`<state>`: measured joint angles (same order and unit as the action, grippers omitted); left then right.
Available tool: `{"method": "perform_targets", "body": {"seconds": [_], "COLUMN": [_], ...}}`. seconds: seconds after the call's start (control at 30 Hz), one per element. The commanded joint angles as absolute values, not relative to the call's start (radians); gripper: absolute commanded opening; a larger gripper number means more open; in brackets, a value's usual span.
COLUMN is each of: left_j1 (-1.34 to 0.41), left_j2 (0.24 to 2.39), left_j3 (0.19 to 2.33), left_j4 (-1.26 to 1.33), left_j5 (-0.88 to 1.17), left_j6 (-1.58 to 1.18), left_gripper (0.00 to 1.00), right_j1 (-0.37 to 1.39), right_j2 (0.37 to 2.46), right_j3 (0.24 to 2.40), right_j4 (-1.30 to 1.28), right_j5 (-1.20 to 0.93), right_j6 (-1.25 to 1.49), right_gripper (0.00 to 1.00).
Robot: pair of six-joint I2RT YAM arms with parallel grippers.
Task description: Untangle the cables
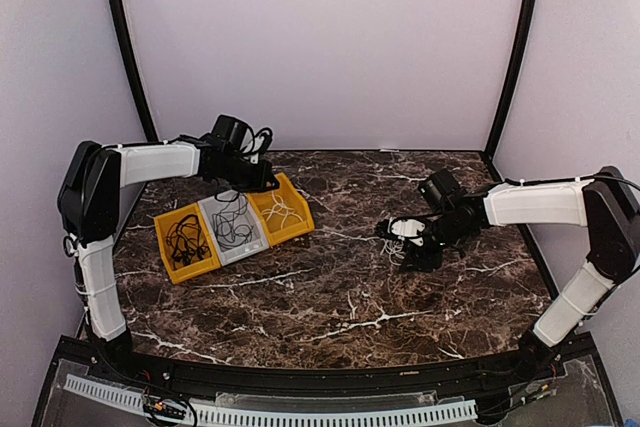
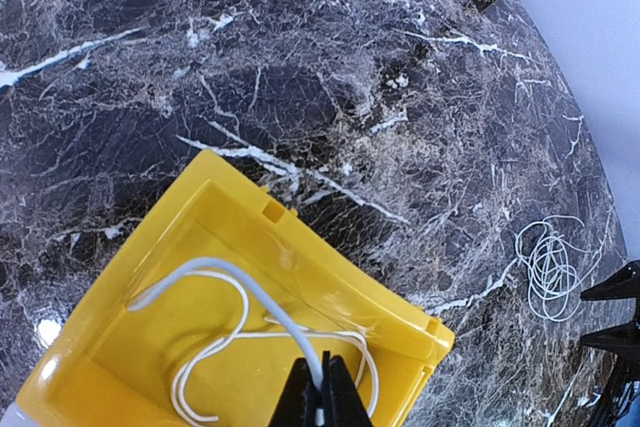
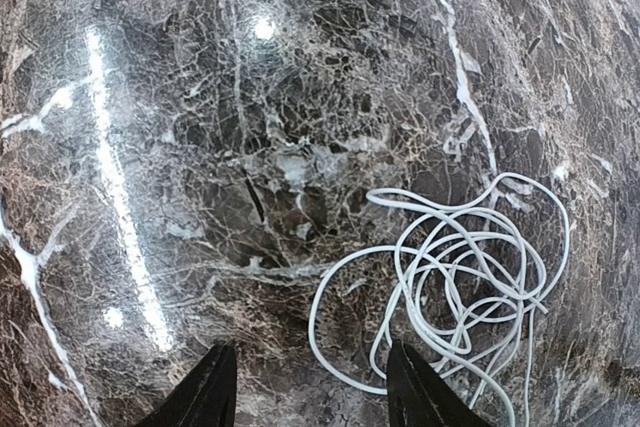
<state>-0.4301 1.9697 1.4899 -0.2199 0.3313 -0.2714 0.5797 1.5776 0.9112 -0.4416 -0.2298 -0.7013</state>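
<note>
Two states: left end effector (image 2: 322, 392) pinches white cable (image 2: 215, 266) in yellow bin (image 2: 330, 282), right end effector (image 3: 310, 387) open near white coil (image 3: 450, 277).

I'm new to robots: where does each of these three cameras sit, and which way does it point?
Top external: high behind the robot, looking down on the table; left arm and right arm show whole.
Left wrist: on the left arm, looking down into a yellow bin; the left end effector shows, shut on a white cable.
Right wrist: on the right arm, looking down at a loose white coil; the open right end effector shows.
Shared: both wrist views show that coil.
</note>
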Motion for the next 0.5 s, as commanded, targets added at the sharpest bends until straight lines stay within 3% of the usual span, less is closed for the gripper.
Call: {"method": "perform_targets", "body": {"seconds": [0.0, 0.07, 0.3, 0.47], "left_j1": [-0.435, -0.438, -0.442, -0.451], "left_j2": [1.983, 1.983, 1.963, 1.936], "left_j3": [1.534, 1.527, 1.554, 1.638], "left_j4": [-0.278, -0.295, -0.412, -0.539], "left_j5": [0.35, 0.341, 0.273, 0.155], "left_j6": [-0.302, -0.301, -0.241, -0.176], "left_gripper": [0.0, 0.0, 0.17, 0.35], "right_j1": [0.575, 0.572, 0.507, 0.383], "right_j2": [1.572, 1.567, 1.496, 1.487], "right_j3": [0.908, 0.914, 1.024, 1.103], "right_j4": [-0.428, -0.433, -0.494, -0.522], "right_j5": [-0.233, -0.246, -0.351, -0.408], "right_j6": [-0.704, -0.701, -0.664, -0.621], "right_gripper": [0.53, 0.53, 0.54, 0.56]}}
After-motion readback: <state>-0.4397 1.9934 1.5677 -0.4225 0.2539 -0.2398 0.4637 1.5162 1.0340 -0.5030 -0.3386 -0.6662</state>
